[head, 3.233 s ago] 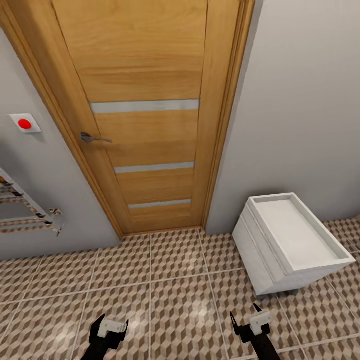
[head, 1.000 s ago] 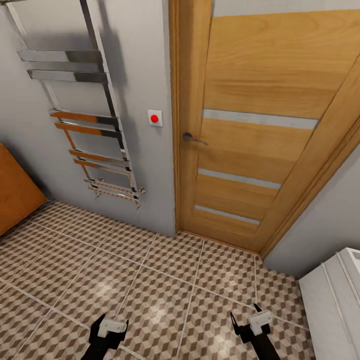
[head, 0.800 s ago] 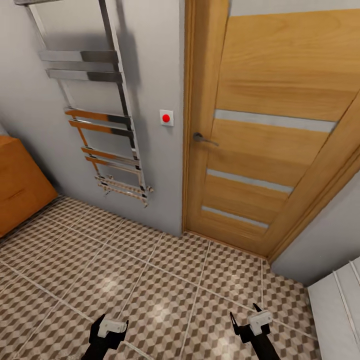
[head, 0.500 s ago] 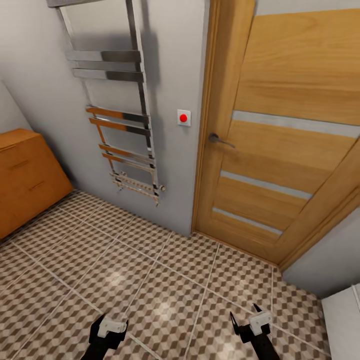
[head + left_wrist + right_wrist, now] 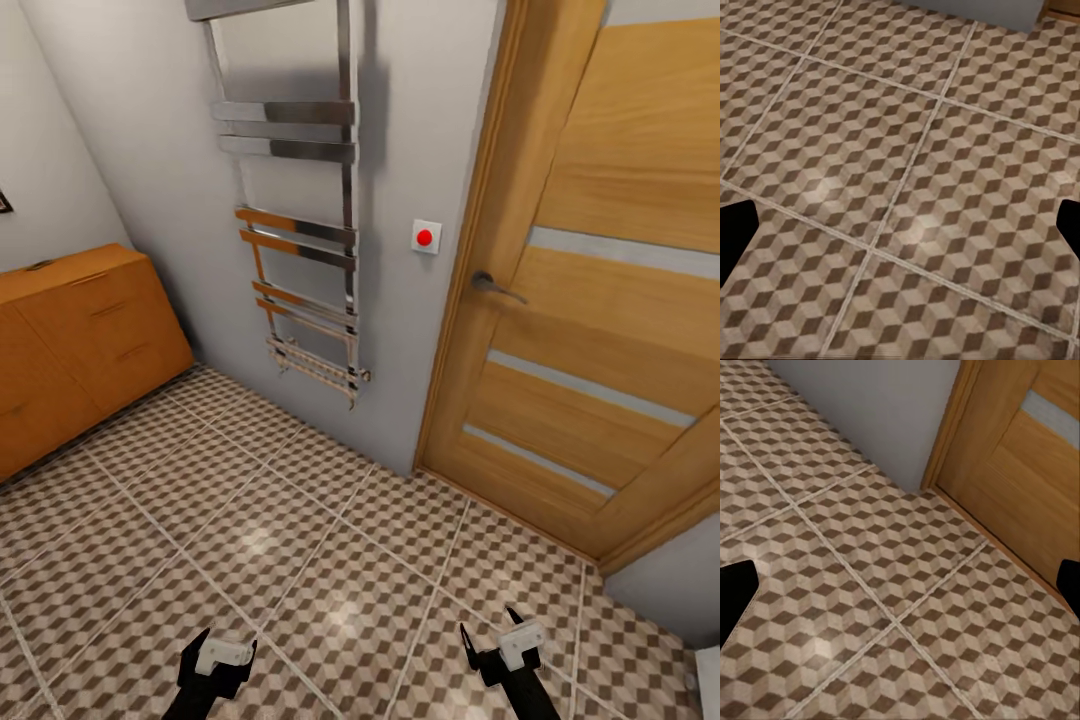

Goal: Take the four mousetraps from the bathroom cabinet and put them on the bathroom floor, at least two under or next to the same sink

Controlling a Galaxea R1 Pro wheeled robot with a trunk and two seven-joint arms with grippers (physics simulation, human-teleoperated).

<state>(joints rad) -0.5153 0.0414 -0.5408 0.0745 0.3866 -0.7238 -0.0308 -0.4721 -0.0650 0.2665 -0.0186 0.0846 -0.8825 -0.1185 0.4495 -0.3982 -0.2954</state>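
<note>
The orange-brown wooden cabinet [image 5: 80,340] stands at the left against the wall, with drawer fronts shut. The mousetraps and the bathroom sink are out of view. Cube-patterned tiles of the bathroom floor [image 5: 300,540] spread across the lower half of the head view. My left gripper [image 5: 222,655] hangs low at the bottom left and my right gripper [image 5: 500,640] at the bottom right, both open and empty above the tiles. Each wrist view looks down on bare floor [image 5: 900,187] between dark fingertips [image 5: 735,585] spread far apart.
A chrome towel rail [image 5: 300,240] is mounted on the grey wall ahead. To its right are a red wall button [image 5: 426,237] and a closed wooden door [image 5: 610,300] with a metal lever handle [image 5: 490,286].
The view has swung left: the white vanity unit almost left the picture at the right, the door slid right, and the towel rail and the orange cabinet came in. Both grippers keep their pose.
</note>
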